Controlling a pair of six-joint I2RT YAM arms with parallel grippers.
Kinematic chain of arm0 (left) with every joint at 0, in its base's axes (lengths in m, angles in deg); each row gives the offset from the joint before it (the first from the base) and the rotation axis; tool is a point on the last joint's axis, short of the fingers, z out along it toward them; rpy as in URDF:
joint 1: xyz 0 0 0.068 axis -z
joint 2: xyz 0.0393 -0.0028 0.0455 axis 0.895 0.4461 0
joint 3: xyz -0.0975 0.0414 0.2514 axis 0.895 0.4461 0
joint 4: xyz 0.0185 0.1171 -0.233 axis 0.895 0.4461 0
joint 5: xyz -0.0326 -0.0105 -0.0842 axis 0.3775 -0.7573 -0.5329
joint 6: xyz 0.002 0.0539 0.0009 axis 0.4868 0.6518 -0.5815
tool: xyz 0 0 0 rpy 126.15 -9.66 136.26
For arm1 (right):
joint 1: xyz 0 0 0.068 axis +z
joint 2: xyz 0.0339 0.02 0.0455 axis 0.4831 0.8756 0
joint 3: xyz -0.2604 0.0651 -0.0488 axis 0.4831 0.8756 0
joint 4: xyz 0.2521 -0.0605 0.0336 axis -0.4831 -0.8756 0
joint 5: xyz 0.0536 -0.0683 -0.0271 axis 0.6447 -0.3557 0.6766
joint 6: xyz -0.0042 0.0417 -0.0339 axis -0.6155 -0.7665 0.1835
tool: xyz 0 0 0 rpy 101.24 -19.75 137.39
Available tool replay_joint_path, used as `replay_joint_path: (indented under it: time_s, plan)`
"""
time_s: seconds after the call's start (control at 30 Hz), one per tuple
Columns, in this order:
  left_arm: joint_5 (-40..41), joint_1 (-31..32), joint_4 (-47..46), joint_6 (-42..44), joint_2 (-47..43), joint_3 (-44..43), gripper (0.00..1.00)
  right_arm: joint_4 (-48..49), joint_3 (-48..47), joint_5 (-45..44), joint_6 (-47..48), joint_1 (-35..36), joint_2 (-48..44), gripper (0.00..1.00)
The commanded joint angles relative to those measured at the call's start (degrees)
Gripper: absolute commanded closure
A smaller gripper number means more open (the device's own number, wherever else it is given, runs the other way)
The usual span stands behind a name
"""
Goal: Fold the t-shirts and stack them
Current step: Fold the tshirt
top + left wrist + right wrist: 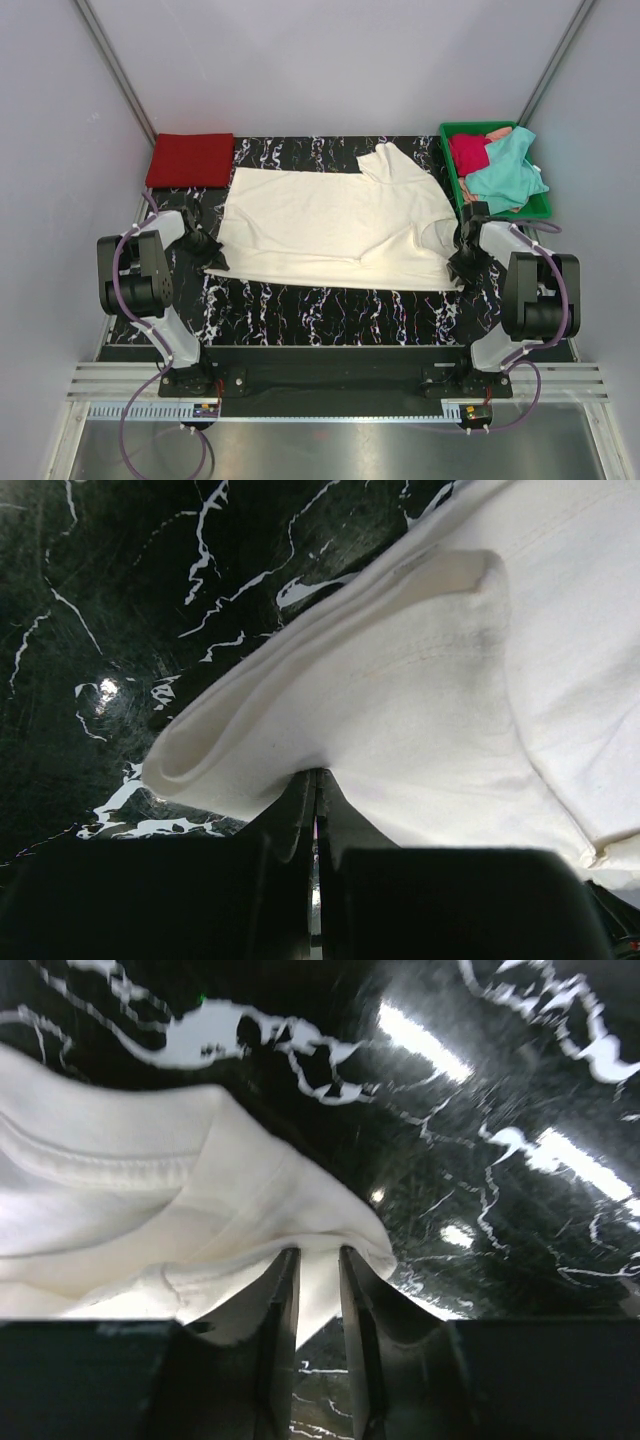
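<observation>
A large cream-white t-shirt (pixel 330 225) lies spread across the black marbled table (pixel 320 310). My left gripper (pixel 213 255) is at its near left corner. In the left wrist view this gripper (pixel 317 772) is shut on a fold of the cream cloth (pixel 420 710). My right gripper (pixel 462 262) is at the shirt's near right edge. In the right wrist view its jaws (pixel 318 1252) stand a little apart, and a flap of the cream shirt (pixel 130 1210) hangs loose between them. A folded red t-shirt (pixel 190 160) rests at the back left.
A green tray (pixel 545 205) at the back right holds a crumpled teal t-shirt (pixel 510 175) and a crimson one (pixel 468 152). White walls close in the table on three sides. The arm bases stand at the near edge.
</observation>
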Motion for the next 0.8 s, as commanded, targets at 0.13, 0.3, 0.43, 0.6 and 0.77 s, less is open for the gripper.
replay_joint_path:
  time_s: [0.13, 0.3, 0.43, 0.6, 0.77]
  plan:
    - [5.63, -0.58, -3.05, 0.60, 1.95, 0.77, 1.00, 3.03, -2.65, -12.74, 5.99, -6.00, 0.71, 0.66]
    - [5.46, -0.58, -2.96, 0.78, 1.60, 0.95, 1.00, 2.43, -7.31, -10.82, 11.35, -6.53, 1.78, 0.62]
    - [4.76, -0.58, -2.87, 0.52, 0.90, 1.04, 1.00, -2.75, -7.76, -3.89, 10.93, -6.44, -3.74, 0.59]
    - [3.70, -0.67, -3.31, -0.10, 0.54, 1.04, 1.00, -4.17, -0.40, 10.87, 3.21, -6.44, -12.45, 0.53]
    - [3.70, -0.58, -3.31, -0.01, 0.28, 1.30, 1.00, -1.37, 5.07, 18.97, -1.47, -6.62, -13.61, 0.39]
